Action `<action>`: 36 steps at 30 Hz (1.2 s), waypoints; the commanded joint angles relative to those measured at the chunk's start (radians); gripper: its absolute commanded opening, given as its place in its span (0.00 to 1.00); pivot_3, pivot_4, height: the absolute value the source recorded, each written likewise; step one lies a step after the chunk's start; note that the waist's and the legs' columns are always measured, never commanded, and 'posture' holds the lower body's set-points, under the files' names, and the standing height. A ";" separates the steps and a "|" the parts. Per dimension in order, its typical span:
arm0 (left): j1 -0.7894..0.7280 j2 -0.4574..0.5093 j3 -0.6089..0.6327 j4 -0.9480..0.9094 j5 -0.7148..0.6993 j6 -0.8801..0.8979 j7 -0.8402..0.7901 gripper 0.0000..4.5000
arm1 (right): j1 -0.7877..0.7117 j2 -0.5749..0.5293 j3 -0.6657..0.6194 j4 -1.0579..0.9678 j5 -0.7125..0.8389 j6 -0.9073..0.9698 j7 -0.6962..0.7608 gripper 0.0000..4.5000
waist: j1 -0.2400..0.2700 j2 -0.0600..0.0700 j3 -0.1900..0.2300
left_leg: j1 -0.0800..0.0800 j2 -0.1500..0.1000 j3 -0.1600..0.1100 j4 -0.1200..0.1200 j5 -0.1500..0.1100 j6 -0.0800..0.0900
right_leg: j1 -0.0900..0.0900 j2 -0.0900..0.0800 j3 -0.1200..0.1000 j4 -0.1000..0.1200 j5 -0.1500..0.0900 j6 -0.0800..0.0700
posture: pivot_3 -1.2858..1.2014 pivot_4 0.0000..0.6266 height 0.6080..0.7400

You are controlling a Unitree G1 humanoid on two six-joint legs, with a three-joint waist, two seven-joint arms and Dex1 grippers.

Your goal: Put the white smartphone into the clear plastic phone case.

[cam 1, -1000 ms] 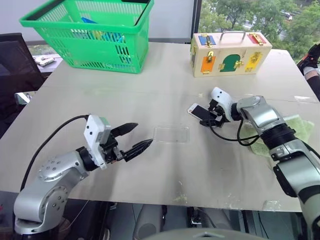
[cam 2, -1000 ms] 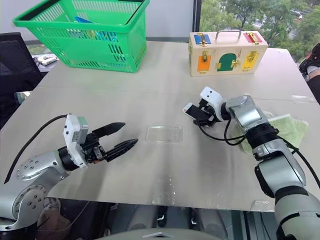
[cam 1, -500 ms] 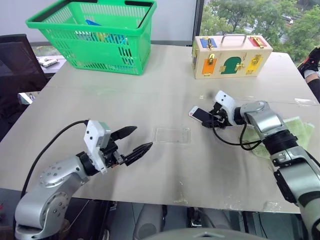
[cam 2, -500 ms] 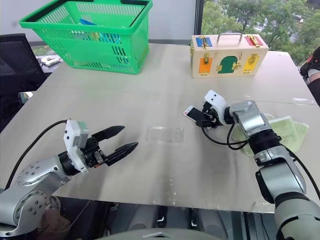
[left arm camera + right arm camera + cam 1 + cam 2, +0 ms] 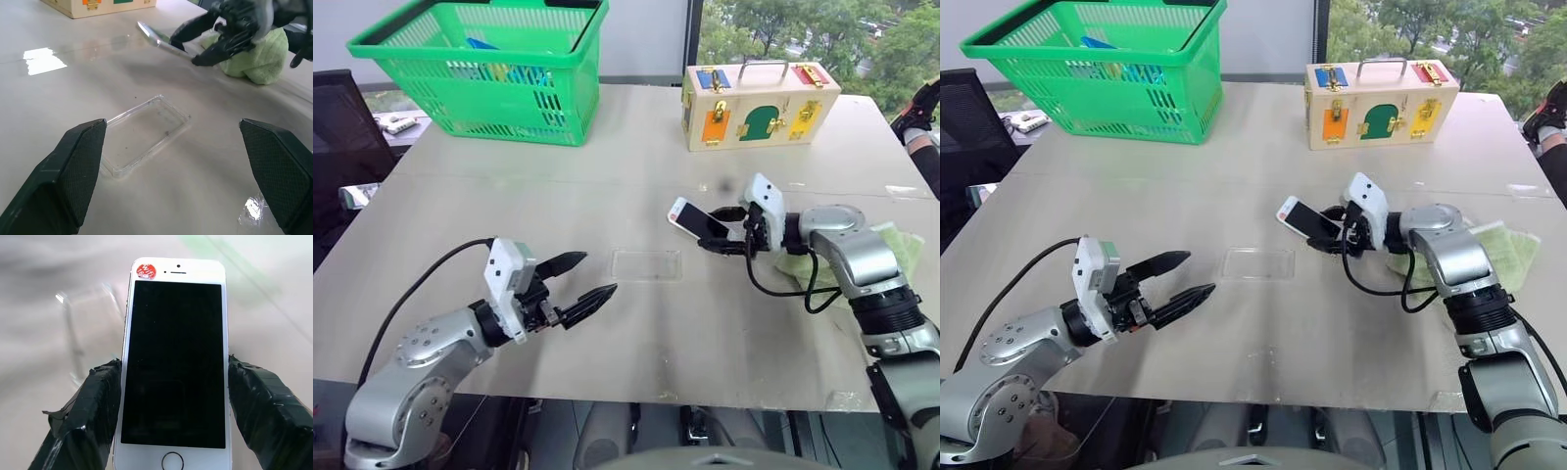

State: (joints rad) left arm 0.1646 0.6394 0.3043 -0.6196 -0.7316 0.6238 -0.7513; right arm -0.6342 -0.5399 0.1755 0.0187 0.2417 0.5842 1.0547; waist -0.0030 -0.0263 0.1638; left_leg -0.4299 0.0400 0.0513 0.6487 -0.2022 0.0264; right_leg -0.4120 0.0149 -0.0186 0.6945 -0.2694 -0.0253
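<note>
Now the clear plastic phone case [image 5: 647,264] lies flat on the tabletop [image 5: 636,176], open side up, and nothing is in it. Far behind the case and toward the left sits a green basket [image 5: 480,69] with some blue things inside that are hard to make out. Far behind the case and toward the right stands a wooden box [image 5: 759,101] with coloured doors, all shut, and a metal handle on top.

The right hand [image 5: 722,235] has its two black fingers [image 5: 85,421] pressed on the long sides of the white smartphone [image 5: 697,219]. The phone is up in the air, off the tabletop, to the right of the case and a bit behind it, tilted with its dark screen facing up. A pale green cloth [image 5: 891,250] lies further right of the case, near the tabletop's right edge.

The left hand [image 5: 587,282] is just left of the case, with its fingers spread wide and nothing in them.

There is bare tabletop all around the case, and its front edge is well apart from it.
</note>
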 commanded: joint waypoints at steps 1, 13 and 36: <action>0.027 0.019 0.021 -0.050 -0.017 -0.015 -0.004 1.00 | -0.004 -0.001 0.007 -0.118 0.025 0.037 -0.016 0.61 | -0.002 0.000 0.000 | 0.000 0.000 0.000 0.000 0.000 0.000 | 0.000 0.000 0.000 0.000 0.000 0.000 | 0.52 0.24 1.00; 0.077 0.031 0.057 -0.036 0.000 -0.051 -0.001 1.00 | 0.014 0.003 0.134 -0.280 0.017 0.110 -0.046 0.00 | -0.005 0.000 0.000 | 0.000 0.000 0.000 0.000 0.000 0.000 | -0.001 -0.001 0.000 0.000 0.000 0.000 | 0.52 0.24 1.00; 0.045 0.057 0.055 0.000 0.001 -0.055 -0.021 1.00 | -0.030 -0.051 0.110 -0.112 -0.044 -0.009 -0.072 0.99 | -0.007 0.001 0.001 | -0.001 0.000 0.000 -0.001 0.000 0.000 | -0.001 0.000 0.000 -0.001 0.000 0.000 | 0.52 0.24 1.00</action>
State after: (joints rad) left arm 0.2105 0.6828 0.3430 -0.6165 -0.7294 0.5894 -0.7619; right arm -0.6412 -0.5893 0.3107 -0.0927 0.2040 0.6018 0.9904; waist -0.0097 -0.0256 0.1652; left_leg -0.4305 0.0403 0.0515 0.6480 -0.2023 0.0263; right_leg -0.4134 0.0145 -0.0186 0.6936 -0.2697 -0.0257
